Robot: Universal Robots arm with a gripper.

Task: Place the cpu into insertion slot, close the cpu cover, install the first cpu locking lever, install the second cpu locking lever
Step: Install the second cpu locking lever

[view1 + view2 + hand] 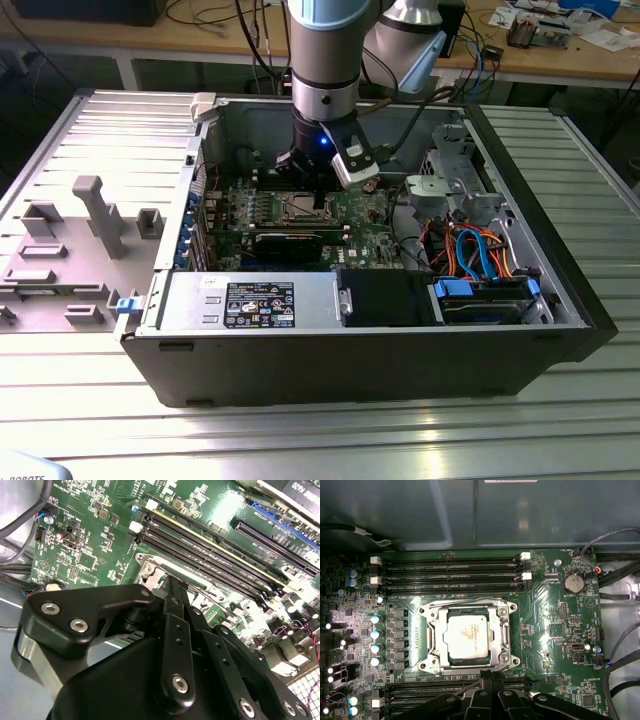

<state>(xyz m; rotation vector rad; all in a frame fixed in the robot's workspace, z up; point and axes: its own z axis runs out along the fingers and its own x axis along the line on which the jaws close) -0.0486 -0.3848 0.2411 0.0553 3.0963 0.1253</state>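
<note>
An open computer case [360, 340] is seen lying on a ribbed metal table [300, 440] in the exterior view. The arm [325, 60] is lowered into it from above, with the gripper [318, 205] at the green motherboard [370, 225].

In the first wrist view the cpu [468, 635] is found seated in the slot [431, 652], its dull silver-grey square face turned up. The cover [504, 635], a thin shiny frame with a cut-out middle, is laid flat around the chip. Bright screw heads are noted at the corners of the socket rim. A thin wire lever [465, 685] is seen running along the socket edge nearest the gripper.

The gripper [490, 676] is placed at that near edge, its black fingers drawn close together with only a narrow gap; nothing is seen held between them. In the second wrist view the matte black gripper [172, 587] linkage, studded with silver bolts, is set in front of most of the socket.

Long black memory slots [450, 572] flank the socket on the far side, and another row [440, 687] lies on the near side, partly hidden by the gripper. A round coin battery [572, 583] and rows of silver-capped capacitors [375, 640] are noted on the board. Black cables [615, 575] are looped at the board's edge. In the exterior view, a grey drive cage [455, 180] and orange and blue cables [470, 250] occupy the exterior view's right of the case.
</note>
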